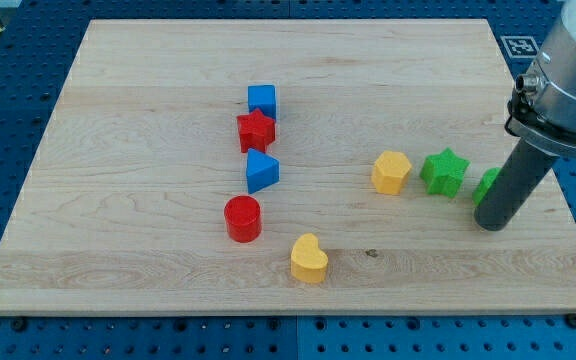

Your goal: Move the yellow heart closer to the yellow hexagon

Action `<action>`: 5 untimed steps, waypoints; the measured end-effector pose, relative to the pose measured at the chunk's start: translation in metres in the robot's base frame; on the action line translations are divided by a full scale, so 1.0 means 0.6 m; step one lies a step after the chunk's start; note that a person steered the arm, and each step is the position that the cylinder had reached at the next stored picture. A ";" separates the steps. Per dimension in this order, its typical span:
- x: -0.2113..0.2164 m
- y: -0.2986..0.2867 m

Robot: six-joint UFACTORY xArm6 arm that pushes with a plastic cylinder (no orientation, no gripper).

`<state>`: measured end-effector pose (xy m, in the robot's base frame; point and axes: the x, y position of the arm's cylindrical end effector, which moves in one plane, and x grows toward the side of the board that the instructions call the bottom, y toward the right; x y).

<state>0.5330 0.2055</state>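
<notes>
The yellow heart (308,259) lies near the view's bottom centre of the wooden board (148,250). The yellow hexagon (391,172) sits up and to the right of it, at the view's right of centre. My tip (492,223) rests on the board at the view's right, well to the right of both yellow blocks and just below a partly hidden green block (486,186). The tip touches neither yellow block.
A green star (444,171) sits right of the yellow hexagon. A blue cube (262,101), red star (255,130), blue triangular block (262,171) and red cylinder (242,218) form a column left of centre. The board's right edge is close to my tip.
</notes>
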 end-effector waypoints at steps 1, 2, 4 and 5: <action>-0.024 0.001; -0.043 0.006; 0.090 -0.030; 0.129 -0.128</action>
<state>0.6106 0.1285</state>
